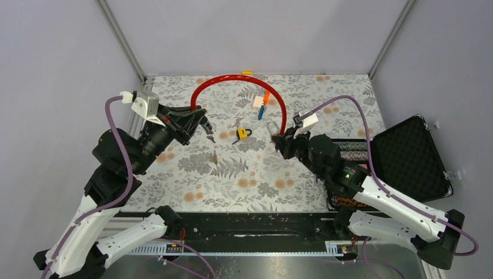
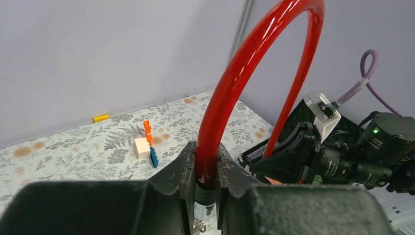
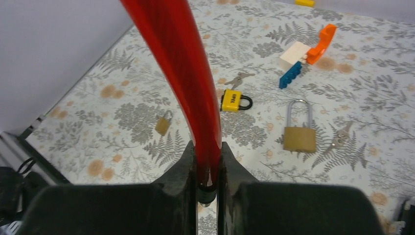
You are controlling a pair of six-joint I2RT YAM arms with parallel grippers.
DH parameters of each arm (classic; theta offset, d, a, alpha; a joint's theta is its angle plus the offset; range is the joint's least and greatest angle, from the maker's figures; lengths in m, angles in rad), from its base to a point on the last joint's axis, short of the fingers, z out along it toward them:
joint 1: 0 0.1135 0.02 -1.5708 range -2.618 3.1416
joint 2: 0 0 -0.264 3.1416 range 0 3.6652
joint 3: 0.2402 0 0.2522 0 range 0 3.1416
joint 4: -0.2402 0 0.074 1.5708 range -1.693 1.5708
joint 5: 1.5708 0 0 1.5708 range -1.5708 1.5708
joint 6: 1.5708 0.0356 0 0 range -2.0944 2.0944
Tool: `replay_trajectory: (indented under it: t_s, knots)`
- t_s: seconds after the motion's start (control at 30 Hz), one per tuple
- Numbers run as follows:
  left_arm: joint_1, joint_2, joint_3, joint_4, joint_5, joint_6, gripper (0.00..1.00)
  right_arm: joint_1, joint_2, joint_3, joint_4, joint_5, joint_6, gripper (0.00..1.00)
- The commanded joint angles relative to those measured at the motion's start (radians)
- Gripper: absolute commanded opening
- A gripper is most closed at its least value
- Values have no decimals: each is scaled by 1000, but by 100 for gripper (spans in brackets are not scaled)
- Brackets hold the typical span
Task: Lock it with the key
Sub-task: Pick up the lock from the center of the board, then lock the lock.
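A red cable lock [image 1: 244, 78] arches over the mat, and each of my grippers holds one end of it. My left gripper [image 1: 200, 116] is shut on the left end [image 2: 208, 166]. Below the jaws a black collar and a silver barrel show, with a key ring [image 2: 198, 225] hanging from them. A key [image 1: 209, 137] dangles under this end. My right gripper [image 1: 281, 138] is shut on the right end [image 3: 206, 161], whose black tip shows between the jaws. The two ends are far apart.
On the mat lie a yellow padlock [image 3: 235, 100] with a key [image 3: 238, 79], a brass long-shackle padlock [image 3: 299, 137] with a key [image 3: 339, 137], and a small brass padlock [image 3: 163, 125]. Toy bricks [image 1: 261, 103] lie at the back. An open black case [image 1: 413, 157] stands at the right.
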Motion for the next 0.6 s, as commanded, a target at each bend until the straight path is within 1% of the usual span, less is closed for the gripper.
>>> replay_trajectory:
  t_s: [0.0, 0.13, 0.23, 0.33, 0.4, 0.57]
  knots:
    - [2, -7, 33, 129, 3, -104, 0, -5, -34, 9, 78, -127, 46, 0]
    - [2, 2, -45, 107, -45, -246, 0, -5, -85, 17, 170, -251, 109, 0]
    - [1, 8, -127, 103, -57, -383, 0, -5, -108, 34, 262, -327, 148, 0]
    - [1, 10, -218, 107, -79, -541, 0, -3, -96, 69, 347, -399, 166, 0]
    - [1, 13, -271, 140, -48, -625, 0, 4, -77, 88, 398, -423, 154, 0]
    - [3, 6, -345, 216, 14, -765, 0, 51, -5, 123, 479, -413, 68, 0]
